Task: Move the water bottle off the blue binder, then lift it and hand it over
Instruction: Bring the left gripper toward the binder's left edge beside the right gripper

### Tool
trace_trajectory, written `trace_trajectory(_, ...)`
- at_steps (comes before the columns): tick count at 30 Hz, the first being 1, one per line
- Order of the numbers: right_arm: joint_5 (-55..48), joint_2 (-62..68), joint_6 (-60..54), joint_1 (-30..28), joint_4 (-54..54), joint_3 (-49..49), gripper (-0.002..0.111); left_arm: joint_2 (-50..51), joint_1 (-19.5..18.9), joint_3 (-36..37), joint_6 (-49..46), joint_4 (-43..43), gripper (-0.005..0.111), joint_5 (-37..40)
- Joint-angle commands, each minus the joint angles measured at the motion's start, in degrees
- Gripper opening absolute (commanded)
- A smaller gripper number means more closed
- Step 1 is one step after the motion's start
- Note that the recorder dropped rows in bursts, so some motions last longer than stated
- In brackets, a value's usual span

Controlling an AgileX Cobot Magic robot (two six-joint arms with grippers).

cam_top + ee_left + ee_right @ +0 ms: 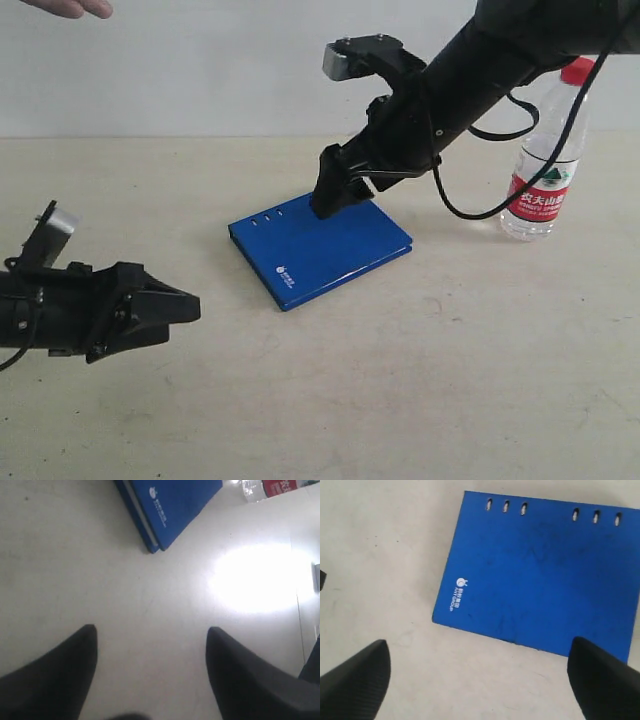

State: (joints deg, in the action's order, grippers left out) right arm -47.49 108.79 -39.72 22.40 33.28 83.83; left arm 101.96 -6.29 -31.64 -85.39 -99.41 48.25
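Water bottle (pixel 545 165): upright near the far right corner of the bench (pixel 450 380), off the binder. I'd call step one done.
Blue binder (pixel 320 245): flat mid-bench, nothing on it.
Right tool (pixel 335 195): fingers spread wide, empty, poised over the binder's far edge.
Left tool (pixel 151 630): a little over half open, still opening, empty, low by the left edge.
Risk: that thin cover gives little to pinch, so my fingers may skate and shove it. The right arm also crosses by the bottle, and a careless swing could topple it.

Water bottle (pixel 548 207) partly behind arm (pixel 480 70)
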Motion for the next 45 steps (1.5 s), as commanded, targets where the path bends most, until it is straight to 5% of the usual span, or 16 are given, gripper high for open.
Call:
trace_trajectory(1, 5.1, 1.2, 12.6, 0.0, -7.8, 0.0, 0.082, 5.6, 0.5, -6.3, 0.8, -0.5, 0.060, 1.6)
trace_trajectory(8, 6.9, 7.2, 16.4, 0.0, -8.5, 0.1, 0.041, 12.0, 2.7, -16.1, 1.6, -0.5, 0.060, 2.9)
trace_trajectory(17, 13.1, 16.7, 17.1, -0.1, -7.6, 3.4, 0.070, 15.2, 7.7, -22.6, 2.2, -0.5, 0.060, -2.5)
trace_trajectory(28, 13.6, 18.7, 17.9, -1.1, -14.5, 10.7, 0.070, 15.5, 8.1, -23.1, -0.4, -0.5, 0.060, -12.7)
trace_trajectory(37, 13.6, 20.2, 21.1, -6.8, -11.1, 11.4, 0.070, 15.5, 8.1, -23.1, -0.4, -0.5, 0.060, -12.9)
trace_trajectory(45, 1.8, 21.1, 1.5, -8.4, 5.7, 11.6, 0.070, 15.5, 8.1, -23.1, -0.6, -0.5, 0.060, -12.9)
